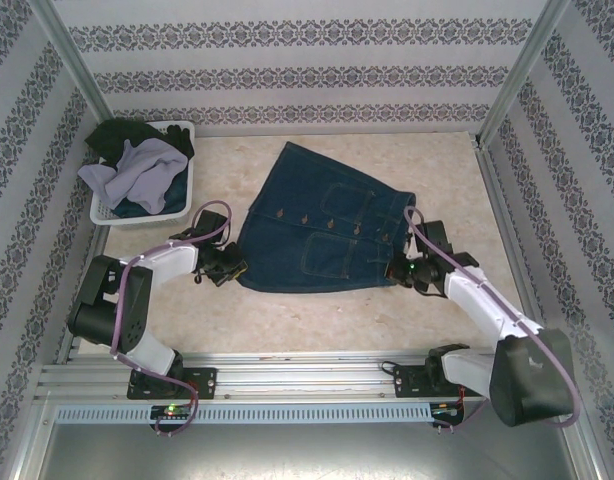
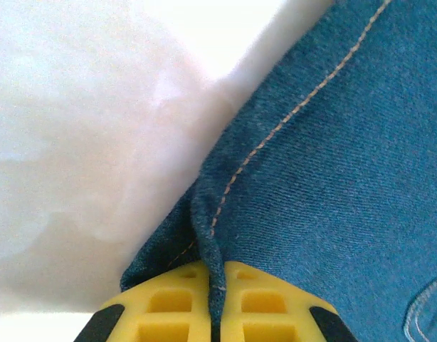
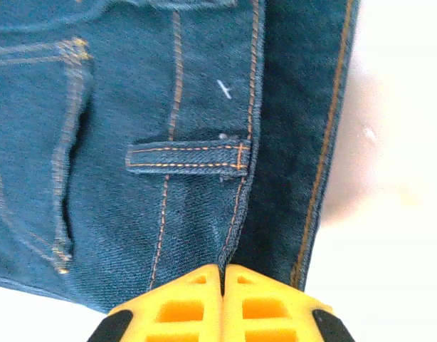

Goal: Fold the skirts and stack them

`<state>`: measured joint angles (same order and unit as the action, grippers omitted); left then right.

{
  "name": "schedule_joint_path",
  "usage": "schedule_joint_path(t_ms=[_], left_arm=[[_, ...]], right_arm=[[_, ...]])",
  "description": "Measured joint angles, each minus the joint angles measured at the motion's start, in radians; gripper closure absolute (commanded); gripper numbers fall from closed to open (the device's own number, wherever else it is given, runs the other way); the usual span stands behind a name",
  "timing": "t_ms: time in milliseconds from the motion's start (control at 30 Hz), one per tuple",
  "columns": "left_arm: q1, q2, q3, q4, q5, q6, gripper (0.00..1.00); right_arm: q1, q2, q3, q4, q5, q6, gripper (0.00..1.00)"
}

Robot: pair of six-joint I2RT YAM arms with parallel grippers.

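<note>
Top external view: the blue denim skirt (image 1: 322,225) lies on the bench (image 1: 287,325) between the left hand (image 1: 227,266) and right hand (image 1: 401,268), each pinching its edge tight. It looks soft and floppy, so thick edges should hold best.

Denim skirt (image 1: 322,225): dark blue, orange-tan stitching, paler at seams. In white lattice basket (image 1: 188,175): lavender-grey skirt (image 1: 137,170), black skirt (image 1: 122,133). Table (image 1: 387,315) beige, faint marbling. Walls (image 1: 287,75) white w/ dark floral bands. Left gripper (image 2: 215,292) & right gripper (image 3: 223,274): yellow pads, black edges. Cables (image 1: 215,207) purple.
</note>
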<state>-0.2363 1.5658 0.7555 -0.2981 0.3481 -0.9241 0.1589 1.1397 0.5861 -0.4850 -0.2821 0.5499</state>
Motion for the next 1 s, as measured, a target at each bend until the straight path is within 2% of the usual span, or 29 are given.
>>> schedule_joint_path(t_ms=[100, 167, 300, 333, 467, 633, 800, 1000], left_arm=[[0.000, -0.002, -0.001, 0.000, -0.002, -0.001, 1.00], [0.000, -0.002, -0.003, 0.003, 0.000, -0.002, 1.00], [-0.007, -0.002, -0.005, 0.010, 0.007, -0.005, 1.00], [-0.006, -0.002, -0.006, 0.011, 0.008, -0.005, 1.00], [-0.006, -0.002, -0.007, 0.015, 0.014, -0.008, 1.00], [-0.006, -0.002, -0.005, 0.014, 0.015, -0.008, 1.00], [-0.006, -0.002, -0.005, 0.014, 0.015, -0.007, 1.00], [-0.006, -0.002, -0.005, 0.014, 0.015, -0.008, 1.00]], right_arm=[[-0.009, -0.005, -0.084, -0.022, 0.010, 0.053, 1.00], [-0.013, -0.005, -0.100, -0.060, 0.015, 0.085, 0.95], [-0.026, -0.005, -0.084, -0.111, 0.031, 0.127, 0.65], [-0.029, -0.005, -0.079, -0.135, 0.041, 0.134, 0.53], [-0.033, -0.026, -0.072, -0.229, 0.058, 0.192, 0.34], [-0.033, -0.101, -0.068, -0.264, -0.010, 0.287, 0.31], [-0.032, -0.060, -0.075, -0.181, -0.103, 0.391, 0.33], [-0.030, -0.033, -0.100, -0.108, -0.140, 0.441, 0.37]])
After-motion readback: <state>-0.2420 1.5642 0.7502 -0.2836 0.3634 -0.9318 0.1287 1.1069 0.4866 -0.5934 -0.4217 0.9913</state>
